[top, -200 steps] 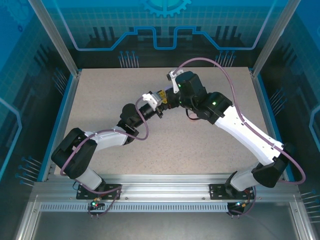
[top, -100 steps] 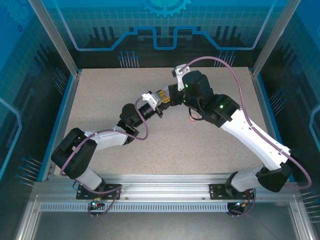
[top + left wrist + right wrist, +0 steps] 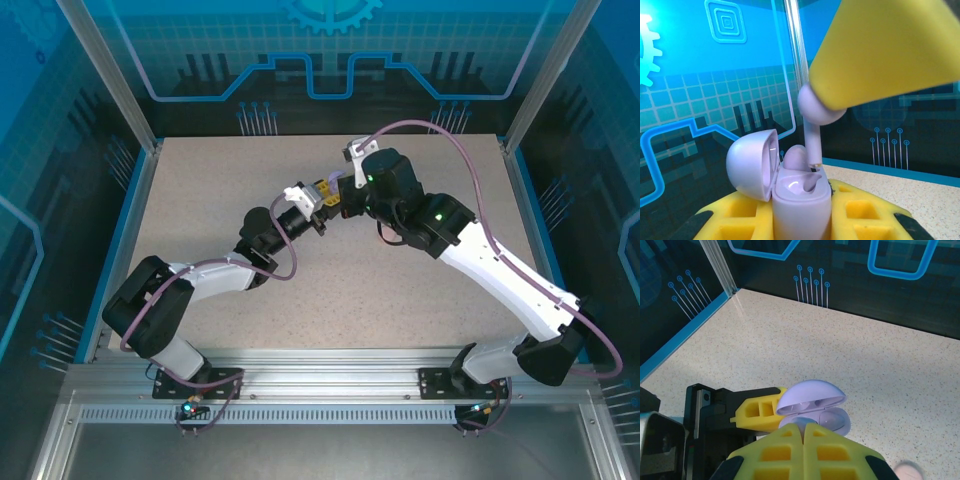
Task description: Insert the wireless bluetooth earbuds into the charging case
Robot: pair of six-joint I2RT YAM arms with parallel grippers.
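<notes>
A pale, speckled table (image 3: 200,210) is stretching out beneath and beyond the right gripper (image 3: 805,432), with a blue strip (image 3: 675,347) running along its edge to the left. A small pinkish round thing (image 3: 910,472), too blurred to name, is lying on it just right of the gripper.

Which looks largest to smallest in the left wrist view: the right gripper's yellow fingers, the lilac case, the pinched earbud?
1. The right gripper's yellow fingers, though nearness to the camera may inflate them.
2. The lilac charging case, lid open.
3. The pinched earbud, stem down at the case's opening.
</notes>
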